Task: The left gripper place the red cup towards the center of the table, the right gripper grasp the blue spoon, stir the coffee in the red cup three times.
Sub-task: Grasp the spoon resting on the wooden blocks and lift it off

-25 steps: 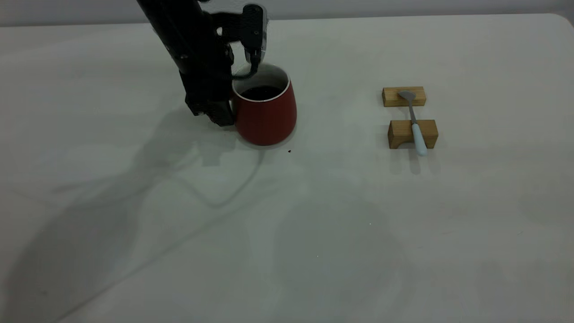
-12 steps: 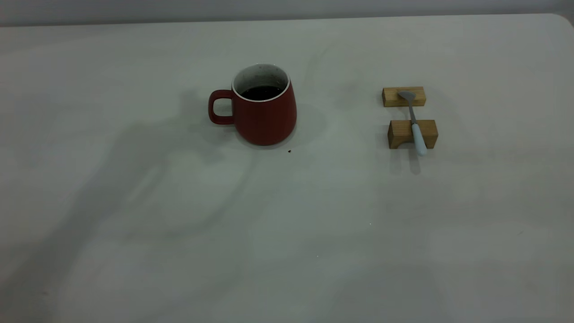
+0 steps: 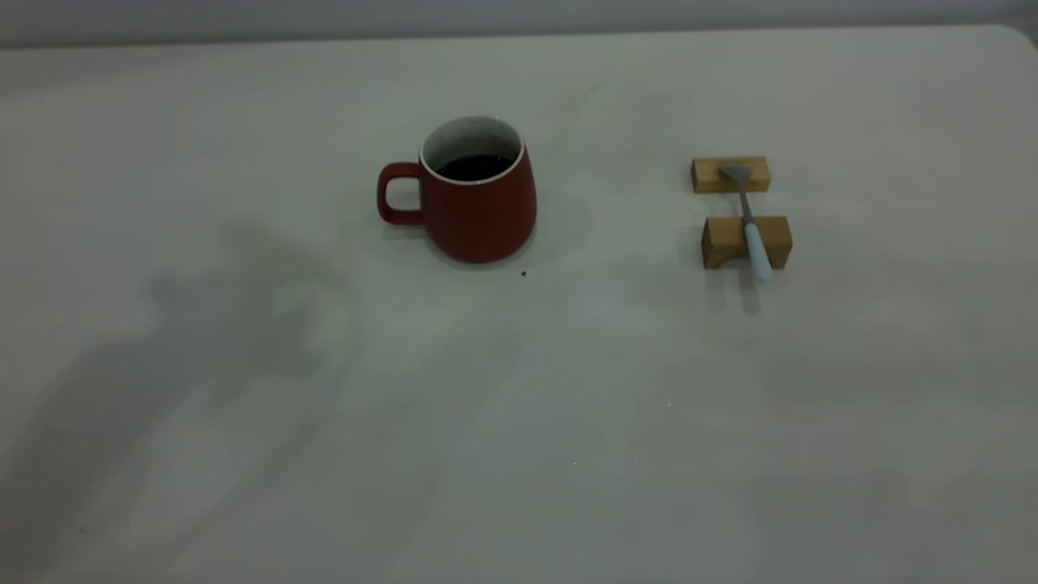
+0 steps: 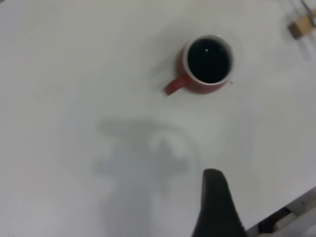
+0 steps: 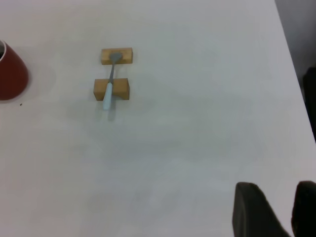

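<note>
The red cup (image 3: 478,207) stands upright on the table (image 3: 519,389), its handle toward the left, with dark coffee (image 3: 474,167) inside. The left wrist view looks down on the cup (image 4: 197,84) and coffee (image 4: 209,59) from far off. My left gripper (image 4: 256,190) is high and well back from the cup, open and empty; only one finger (image 4: 217,202) shows. The blue spoon (image 3: 751,223) lies across two wooden blocks to the cup's right. My right gripper (image 5: 284,190) hangs far from the spoon (image 5: 108,86), fingers slightly open, holding nothing. Neither arm appears in the exterior view.
The tan blocks (image 3: 730,174) (image 3: 746,242) hold the spoon off the table. A tiny dark speck (image 3: 524,273) lies just in front of the cup. The table's edge (image 5: 291,64) runs beyond the spoon in the right wrist view.
A second ago the left arm stood at the cup's handle; it has let go and drawn out of the exterior view. Its shadow has slid left. The cup and spoon have not moved.
</note>
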Controlling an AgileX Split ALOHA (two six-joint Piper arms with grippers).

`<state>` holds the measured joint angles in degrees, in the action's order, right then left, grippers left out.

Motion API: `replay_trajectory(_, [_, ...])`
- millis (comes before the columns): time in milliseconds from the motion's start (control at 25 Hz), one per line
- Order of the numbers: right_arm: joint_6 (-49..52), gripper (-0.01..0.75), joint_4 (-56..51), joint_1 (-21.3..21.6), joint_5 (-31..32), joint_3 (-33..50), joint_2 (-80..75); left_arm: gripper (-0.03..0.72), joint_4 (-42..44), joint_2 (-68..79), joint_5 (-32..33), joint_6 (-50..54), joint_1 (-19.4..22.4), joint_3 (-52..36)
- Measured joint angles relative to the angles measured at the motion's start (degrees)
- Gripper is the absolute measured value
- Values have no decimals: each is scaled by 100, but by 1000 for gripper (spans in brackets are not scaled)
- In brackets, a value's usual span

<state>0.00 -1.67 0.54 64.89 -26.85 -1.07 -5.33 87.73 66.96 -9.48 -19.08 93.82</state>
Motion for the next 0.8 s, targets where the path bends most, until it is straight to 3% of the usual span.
replay_trajectory(240, [0,237,0,0,0,0,0,555,-69,-796,0,412,4,-1634])
replay_trajectory(560, [0,237,0,0,0,0,0,554,-93,-2459,-19,558,4,-5149])
replay_trajectory(800, [0,237,0,0,0,0,0,554,288,-4091,-387,576,4,-6538])
